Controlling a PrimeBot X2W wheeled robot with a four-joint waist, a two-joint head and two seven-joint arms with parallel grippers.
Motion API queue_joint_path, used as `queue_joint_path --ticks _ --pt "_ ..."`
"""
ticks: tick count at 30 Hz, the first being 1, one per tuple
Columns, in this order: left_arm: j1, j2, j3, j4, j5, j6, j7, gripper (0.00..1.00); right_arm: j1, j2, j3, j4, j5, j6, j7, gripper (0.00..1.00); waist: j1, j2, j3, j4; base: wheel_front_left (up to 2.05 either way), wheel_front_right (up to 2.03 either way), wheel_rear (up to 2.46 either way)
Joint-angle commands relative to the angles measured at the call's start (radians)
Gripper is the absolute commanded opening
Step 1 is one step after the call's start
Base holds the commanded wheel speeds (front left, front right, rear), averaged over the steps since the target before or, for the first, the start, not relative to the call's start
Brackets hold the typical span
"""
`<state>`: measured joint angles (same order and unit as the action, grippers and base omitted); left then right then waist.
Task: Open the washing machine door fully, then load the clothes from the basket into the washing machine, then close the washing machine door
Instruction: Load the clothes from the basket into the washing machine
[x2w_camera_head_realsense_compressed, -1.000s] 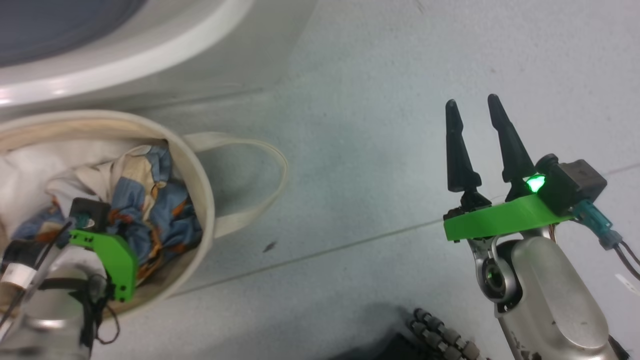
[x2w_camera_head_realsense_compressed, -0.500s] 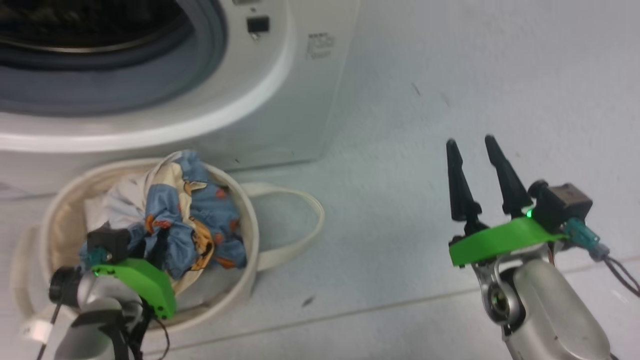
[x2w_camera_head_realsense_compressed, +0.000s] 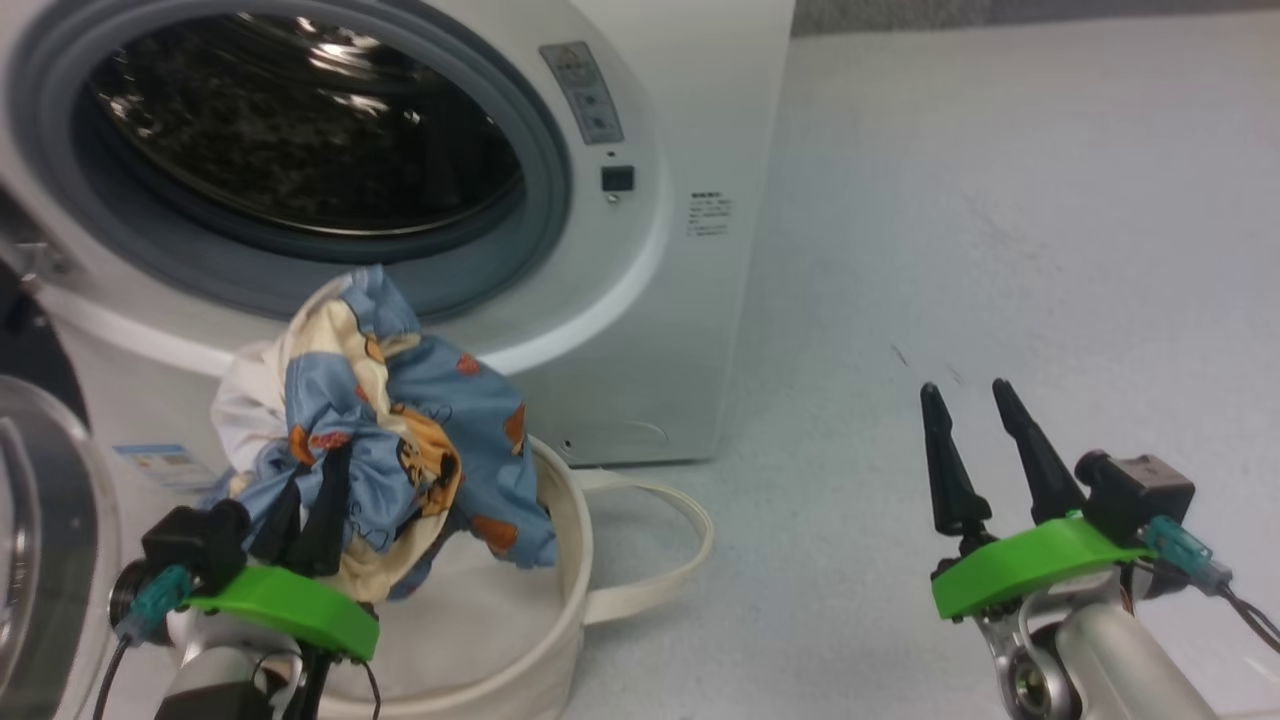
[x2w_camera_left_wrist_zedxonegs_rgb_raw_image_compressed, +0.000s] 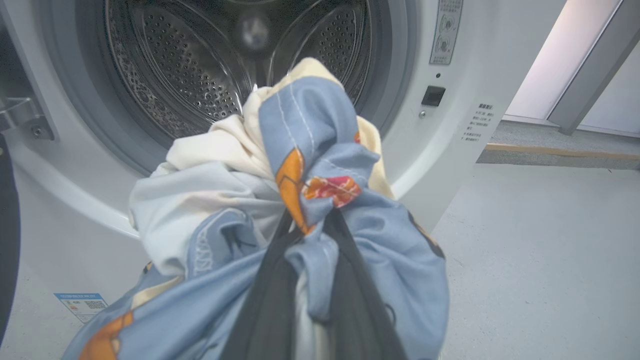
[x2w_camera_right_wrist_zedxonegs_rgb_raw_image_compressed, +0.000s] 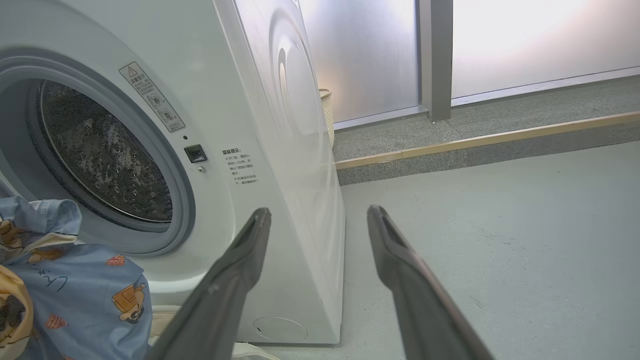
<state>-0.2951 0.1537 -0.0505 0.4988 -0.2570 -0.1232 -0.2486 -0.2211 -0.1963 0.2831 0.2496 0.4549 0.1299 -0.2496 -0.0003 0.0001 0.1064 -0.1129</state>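
Far left of left end effector (x2w_camera_head_realsense_compressed: 310, 500): washing machine door (x2w_camera_head_realsense_compressed: 40, 560), standing open. Clenched on the clothes (x2w_camera_head_realsense_compressed: 400, 430), bunched around both fingers (x2w_camera_left_wrist_zedxonegs_rgb_raw_image_compressed: 350, 300), above the basket (x2w_camera_head_realsense_compressed: 570, 570). Long axis nearly level, tip pointing toward drum mouth (x2w_camera_head_realsense_compressed: 300, 150) of the washing machine (x2w_camera_head_realsense_compressed: 650, 300) just ahead. Well right: right end effector (x2w_camera_head_realsense_compressed: 965, 392), released, grasping nothing, jaws wide apart, over floor (x2w_camera_head_realsense_compressed: 900, 200).

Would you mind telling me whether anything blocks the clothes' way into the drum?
Nothing visible does: the left gripper holds the clothes before the open mouth of the washing machine, its door swung aside.
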Motion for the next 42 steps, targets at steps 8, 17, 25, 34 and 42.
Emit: queue_joint_path --ticks 8,17,25,34,42 --pt "0.03 -0.018 0.09 -0.159 0.016 0.002 -0.013 0.0 0.007 -0.021 0.027 -0.031 0.022 0.001 -0.012 1.0 0.0003 -0.0001 -0.045 0.03 0.0 0.0 0.0" --pt "-0.031 -0.032 0.129 -0.19 0.026 0.0 -0.013 0.0 0.003 -0.024 0.036 -0.029 0.026 0.001 -0.012 1.0 0.0003 -0.0001 -0.032 0.007 0.0 0.0 0.0" --pt "-0.183 -0.031 0.189 -0.18 0.049 0.006 -0.013 0.0 -0.012 -0.039 0.037 -0.034 0.019 0.001 -0.012 1.0 0.0003 -0.0001 0.011 -0.018 0.0 0.0 0.0" --pt "-0.419 -0.008 0.304 -0.006 0.08 0.01 -0.013 0.0 -0.048 -0.059 0.027 -0.067 -0.006 0.001 -0.012 1.0 0.0003 -0.0001 0.165 -0.077 0.0 0.0 0.0" --pt "-0.602 0.051 0.324 0.154 0.133 0.003 -0.013 0.0 -0.063 -0.04 -0.016 -0.117 -0.043 0.001 -0.012 1.0 0.0003 -0.0001 0.328 -0.128 0.0 0.0 0.0"
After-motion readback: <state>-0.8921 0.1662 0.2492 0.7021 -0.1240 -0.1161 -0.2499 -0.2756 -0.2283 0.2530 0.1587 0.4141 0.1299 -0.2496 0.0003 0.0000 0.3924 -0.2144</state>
